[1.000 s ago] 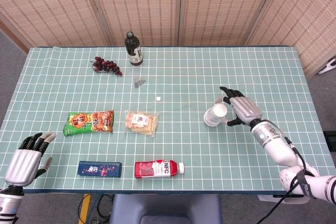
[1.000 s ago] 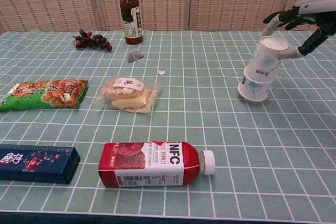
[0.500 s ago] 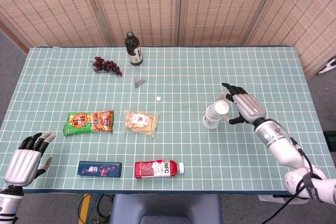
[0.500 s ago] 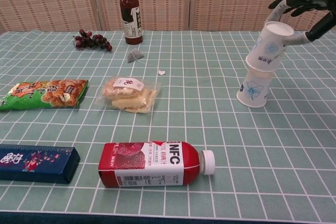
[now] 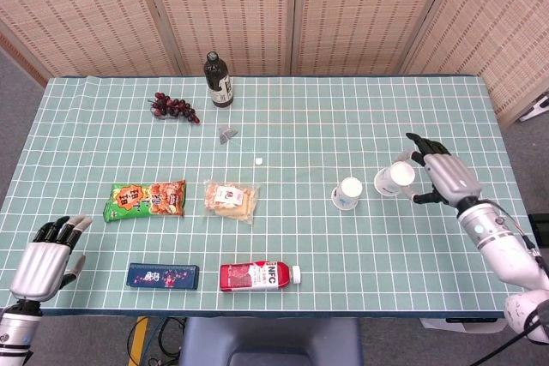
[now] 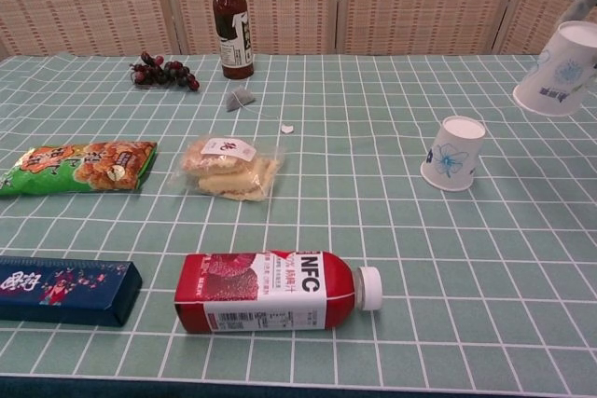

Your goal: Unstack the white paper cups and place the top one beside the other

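Observation:
One white paper cup [image 5: 347,194] [image 6: 452,153] with a blue flower print stands upside down on the green grid tablecloth [image 5: 292,237], right of centre. My right hand [image 5: 443,179] holds the other white cup [image 5: 395,179] [image 6: 560,70] tilted in the air, to the right of the standing cup and apart from it. In the chest view only a fingertip of that hand shows at the right edge. My left hand [image 5: 45,259] hovers at the table's front left corner with fingers apart and nothing in it.
A dark bottle [image 5: 218,81] and grapes [image 5: 174,107] sit at the back. A green snack bag [image 5: 146,200], a clear bread pack [image 5: 230,199], a blue box [image 5: 163,276] and a lying red NFC bottle [image 5: 257,275] fill the front left and middle.
The right hand lifted the top cup off the stack and carried it to the right. The lower cup stayed on the table. The left hand kept still.

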Controlling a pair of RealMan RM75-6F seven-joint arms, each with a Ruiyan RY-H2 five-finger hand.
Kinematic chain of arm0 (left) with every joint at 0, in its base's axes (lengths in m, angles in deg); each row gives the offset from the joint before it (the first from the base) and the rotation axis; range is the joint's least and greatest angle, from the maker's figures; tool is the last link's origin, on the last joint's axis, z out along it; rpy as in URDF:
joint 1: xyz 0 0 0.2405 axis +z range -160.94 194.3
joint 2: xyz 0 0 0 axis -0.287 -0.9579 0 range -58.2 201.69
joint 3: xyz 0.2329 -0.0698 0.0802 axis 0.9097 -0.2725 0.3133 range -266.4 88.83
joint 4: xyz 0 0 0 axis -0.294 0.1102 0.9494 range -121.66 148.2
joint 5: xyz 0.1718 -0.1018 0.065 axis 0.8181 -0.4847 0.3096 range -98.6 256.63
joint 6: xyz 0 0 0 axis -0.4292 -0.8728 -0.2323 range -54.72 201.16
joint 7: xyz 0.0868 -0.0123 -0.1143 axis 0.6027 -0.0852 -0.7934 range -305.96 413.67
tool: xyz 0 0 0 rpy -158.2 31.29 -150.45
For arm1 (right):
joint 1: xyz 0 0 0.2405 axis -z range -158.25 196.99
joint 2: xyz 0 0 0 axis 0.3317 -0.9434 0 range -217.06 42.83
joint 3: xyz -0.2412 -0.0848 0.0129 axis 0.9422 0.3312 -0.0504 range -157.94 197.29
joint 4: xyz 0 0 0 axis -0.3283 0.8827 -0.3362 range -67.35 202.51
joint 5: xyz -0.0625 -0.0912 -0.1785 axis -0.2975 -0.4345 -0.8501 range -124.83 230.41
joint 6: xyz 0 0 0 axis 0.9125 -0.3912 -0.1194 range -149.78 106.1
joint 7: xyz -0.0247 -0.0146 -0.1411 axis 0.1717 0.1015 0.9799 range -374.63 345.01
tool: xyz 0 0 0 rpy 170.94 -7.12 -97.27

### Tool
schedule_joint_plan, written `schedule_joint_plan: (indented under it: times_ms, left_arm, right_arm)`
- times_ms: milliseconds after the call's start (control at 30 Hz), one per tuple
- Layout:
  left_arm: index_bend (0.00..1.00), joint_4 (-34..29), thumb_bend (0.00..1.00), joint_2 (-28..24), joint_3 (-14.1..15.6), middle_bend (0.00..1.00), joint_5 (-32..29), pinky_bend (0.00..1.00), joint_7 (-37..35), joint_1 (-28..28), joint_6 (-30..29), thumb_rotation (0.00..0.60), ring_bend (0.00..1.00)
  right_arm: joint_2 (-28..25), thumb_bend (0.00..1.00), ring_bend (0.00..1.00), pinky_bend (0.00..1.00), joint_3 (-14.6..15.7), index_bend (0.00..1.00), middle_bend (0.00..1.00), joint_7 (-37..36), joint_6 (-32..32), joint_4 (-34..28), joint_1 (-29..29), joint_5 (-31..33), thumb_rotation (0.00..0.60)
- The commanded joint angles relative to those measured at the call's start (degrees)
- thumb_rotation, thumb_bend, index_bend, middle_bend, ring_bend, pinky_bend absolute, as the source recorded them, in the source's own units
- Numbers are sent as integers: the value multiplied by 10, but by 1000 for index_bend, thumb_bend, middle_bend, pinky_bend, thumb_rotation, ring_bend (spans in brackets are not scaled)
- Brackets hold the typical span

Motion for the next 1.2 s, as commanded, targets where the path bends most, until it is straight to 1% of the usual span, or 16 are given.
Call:
schedule_joint_plan:
  times_ms: [33, 367, 667, 867, 1033, 1133, 1200]
  left_arm:
    - [206, 1, 403, 1, 0, 190, -1, 182, 1, -1, 2, 600, 148]
    - [207, -2, 403, -2, 1, 190, 2, 182, -6, 0, -3, 600, 148]
    - [208, -3, 402, -5, 4, 190, 5, 182, -10, 0, -3, 600, 148]
    - [208, -5, 402, -6, 4, 190, 6, 182, -12, 1, -5, 600, 148]
    - [208, -6, 403, -6, 6, 190, 10, 182, -11, 1, -8, 600, 148]
    - [208, -6, 402, -7, 5, 190, 9, 182, -12, 2, -8, 600, 148]
    - [208, -6, 403, -7, 5, 190, 9, 182, -12, 2, -8, 600, 148]
  right_arm:
    - [17, 362, 0, 0, 10, 320, 0, -17, 15, 35, 7, -9, 600]
    - [93, 361, 0, 0, 23, 320, 0, -53, 61, 134, 1, -28, 600]
    - [161, 360, 0, 0, 24, 320, 0, -64, 89, 219, -15, -34, 600]
    - [186, 360, 0, 0, 23, 320, 0, -60, 97, 246, -23, -39, 600]
    - [196, 358, 0, 0, 19, 320, 0, -61, 100, 254, -27, -40, 600]
    - [195, 340, 0, 0, 17, 276, 0, -72, 101, 251, -27, -46, 600]
    - [190, 317, 0, 0, 18, 183, 0, -73, 102, 250, -27, -50, 600]
